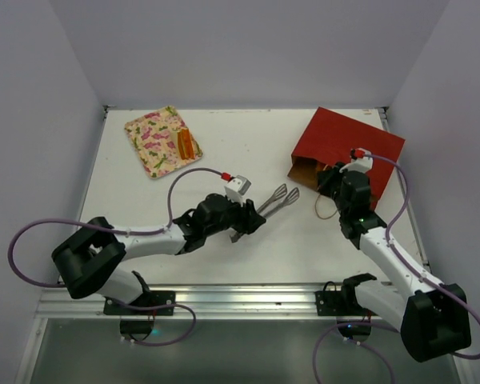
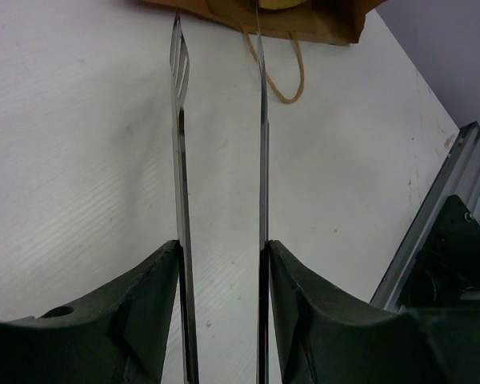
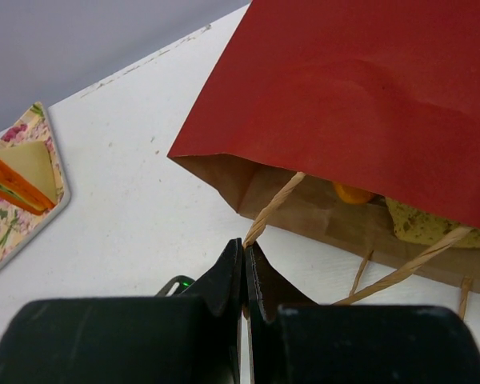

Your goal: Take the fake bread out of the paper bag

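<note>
Two bread pieces (image 3: 420, 222) half-hidden in bag (image 3: 368, 96)

Dark-red paper bag (image 1: 348, 150) lying flat, mouth open, orange piece (image 3: 352, 193) inside, sandwich wedge (image 3: 20, 170) outside.

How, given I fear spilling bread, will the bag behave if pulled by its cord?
Probably floppy: the bag is thin paper lying flat. Likely light, so the right gripper, pinching the cord, may drag it rather than open it.

Far-left corner of white table (image 1: 248, 148): floral tray (image 1: 152, 134); mid-table: metal tongs (image 1: 276, 198), arms apart.
</note>
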